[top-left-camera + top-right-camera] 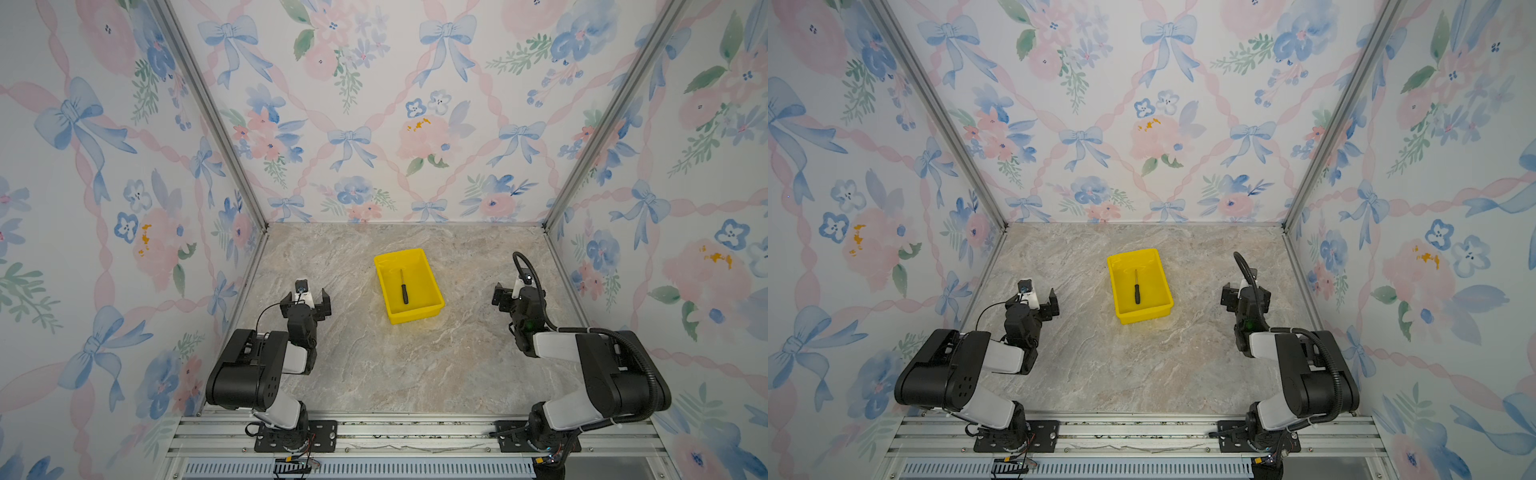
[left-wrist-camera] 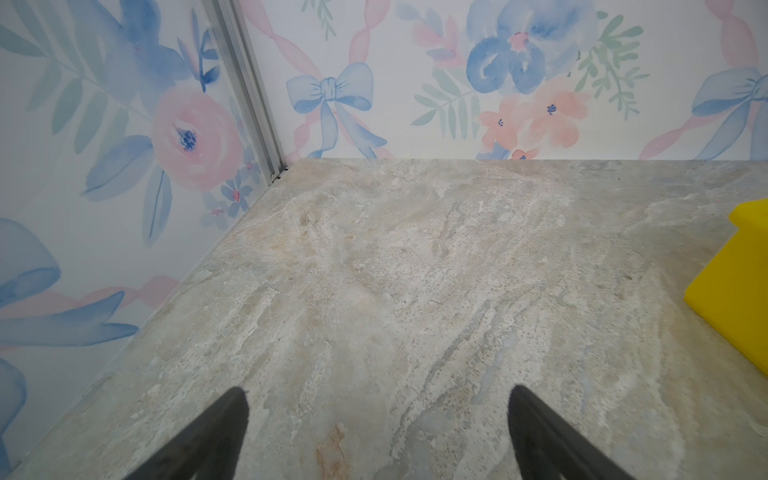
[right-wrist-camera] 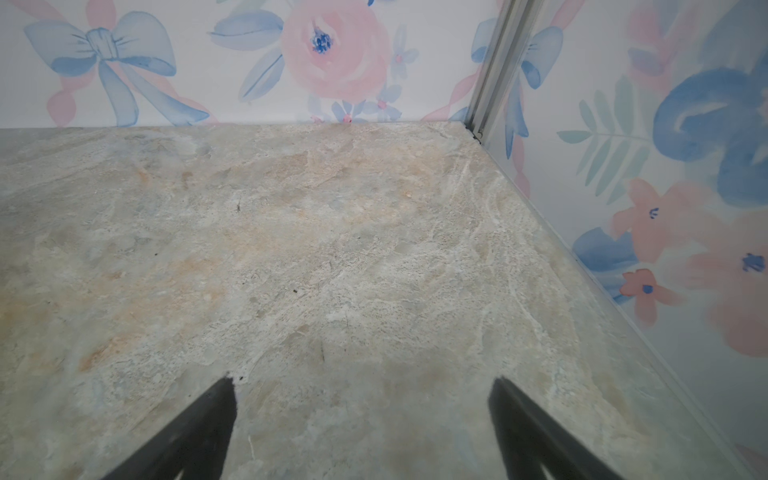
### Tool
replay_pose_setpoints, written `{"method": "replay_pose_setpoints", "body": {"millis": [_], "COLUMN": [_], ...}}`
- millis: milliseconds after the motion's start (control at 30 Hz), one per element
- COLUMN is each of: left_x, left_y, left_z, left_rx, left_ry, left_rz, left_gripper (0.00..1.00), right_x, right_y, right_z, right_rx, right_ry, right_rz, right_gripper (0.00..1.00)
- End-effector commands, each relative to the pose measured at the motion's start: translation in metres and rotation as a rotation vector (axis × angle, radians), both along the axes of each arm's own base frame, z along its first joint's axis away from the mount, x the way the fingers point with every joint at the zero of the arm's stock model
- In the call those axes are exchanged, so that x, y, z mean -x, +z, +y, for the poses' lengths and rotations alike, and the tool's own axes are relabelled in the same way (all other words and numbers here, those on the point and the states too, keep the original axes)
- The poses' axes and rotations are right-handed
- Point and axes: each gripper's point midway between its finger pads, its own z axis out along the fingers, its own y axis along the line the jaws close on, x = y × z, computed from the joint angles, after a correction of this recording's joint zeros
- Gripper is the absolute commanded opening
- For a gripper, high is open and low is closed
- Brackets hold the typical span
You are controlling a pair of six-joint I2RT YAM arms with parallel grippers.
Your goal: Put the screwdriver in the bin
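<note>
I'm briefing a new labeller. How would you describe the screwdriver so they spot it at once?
Near the middle of the marble-look tabletop sits a yellow bin. The screwdriver lies flat on its floor: black handle, thin shaft, the only thing inside.

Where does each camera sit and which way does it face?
Top views: high over the front rail, looking down and back at the bin holding the screwdriver; both arms, left gripper and right gripper show.
Left wrist: on the left arm, facing the back left corner; its open fingers show.
Right wrist: on the right arm, facing the back right corner; its open fingers show.
Shared: left wrist and top views both catch the bin.
</note>
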Motion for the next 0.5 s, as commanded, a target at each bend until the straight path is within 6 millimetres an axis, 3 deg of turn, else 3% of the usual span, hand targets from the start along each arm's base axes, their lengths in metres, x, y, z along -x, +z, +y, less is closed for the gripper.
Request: {"method": "replay_pose_setpoints", "body": {"millis": [0, 467], "left_x": [-0.0010, -0.0026], "left_y": [0.0042, 0.0053], "left_z": [-0.0005, -0.0039], "left_rx": [0.020, 0.017], "left_ry": [-0.004, -0.025], "left_rz": [-0.026, -0.028], "left_gripper": [0.98, 0.98], "right_x": [-0.0025, -0.0021], "right_y": [0.0054, 0.0047], "right_z": [0.0022, 0.0031], "right_rx": [-0.001, 0.001], "right_ry": [0.030, 0.031], "right_rz": [-0.044, -0.044], "right_gripper": [0.97, 0.97]}}
